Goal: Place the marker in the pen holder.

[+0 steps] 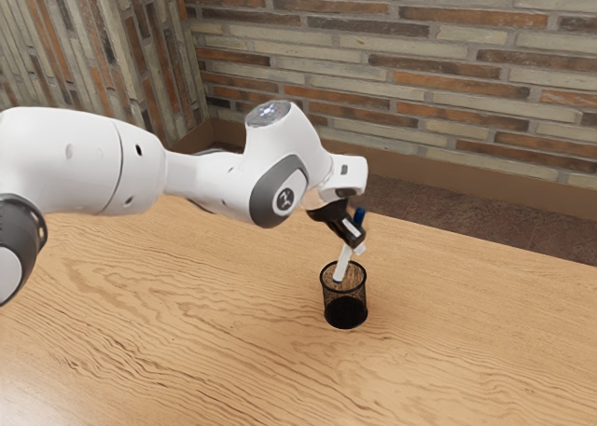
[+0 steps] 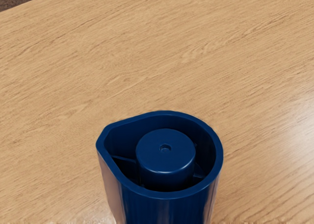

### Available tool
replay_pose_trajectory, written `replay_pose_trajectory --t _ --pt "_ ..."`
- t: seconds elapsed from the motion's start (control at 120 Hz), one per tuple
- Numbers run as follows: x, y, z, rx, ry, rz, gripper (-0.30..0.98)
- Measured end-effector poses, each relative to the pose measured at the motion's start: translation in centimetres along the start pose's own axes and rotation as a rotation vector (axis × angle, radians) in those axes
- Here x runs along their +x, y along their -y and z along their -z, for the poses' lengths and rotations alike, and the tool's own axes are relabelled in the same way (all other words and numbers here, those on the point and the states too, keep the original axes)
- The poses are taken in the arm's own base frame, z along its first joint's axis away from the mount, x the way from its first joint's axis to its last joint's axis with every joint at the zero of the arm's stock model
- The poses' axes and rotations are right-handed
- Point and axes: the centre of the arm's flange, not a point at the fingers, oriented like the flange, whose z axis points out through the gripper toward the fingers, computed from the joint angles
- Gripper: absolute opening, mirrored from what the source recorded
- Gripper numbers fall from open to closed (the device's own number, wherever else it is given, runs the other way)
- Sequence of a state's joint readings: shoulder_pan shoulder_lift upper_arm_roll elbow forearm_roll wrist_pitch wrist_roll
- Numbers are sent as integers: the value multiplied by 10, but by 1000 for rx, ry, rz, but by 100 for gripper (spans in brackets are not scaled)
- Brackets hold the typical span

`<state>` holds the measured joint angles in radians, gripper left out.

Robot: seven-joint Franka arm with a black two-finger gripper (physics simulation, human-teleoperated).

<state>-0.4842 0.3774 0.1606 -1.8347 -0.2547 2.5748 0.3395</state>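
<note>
Pincer (image 1: 354,240) found closed on the marker (image 1: 343,262), which leans, blue end above the pincer, white end below it and within the holder's (image 1: 346,312) rim outline. Holder stands beneath the pincer; a straighter axis, lowering and release appear due.

Exterior view: the arm (image 1: 84,160) is cut off at the exterior view's left; the pincer (image 1: 357,243) hides the middle of the marker (image 1: 344,260); the mesh of the pen holder (image 1: 346,311) is visible. Wrist view: the frame's edge cuts off the marker below its blue end, and the table (image 2: 147,47).
</note>
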Motion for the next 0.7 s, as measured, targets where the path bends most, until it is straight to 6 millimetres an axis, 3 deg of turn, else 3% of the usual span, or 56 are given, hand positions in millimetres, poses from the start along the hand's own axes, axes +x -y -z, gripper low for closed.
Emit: replay_pose_trajectory --t 0.333,0.5,0.567,0.642,0.7 --pt "-15 1 -22 7 16 -5 -7" --pt "-20 1 -22 -29 13 32 30" --pt "1 0 2 -35 -38 23 40" --pt "60 -1 72 -20 -119 -40 48" --pt "75 8 119 -12 -108 -54 52"
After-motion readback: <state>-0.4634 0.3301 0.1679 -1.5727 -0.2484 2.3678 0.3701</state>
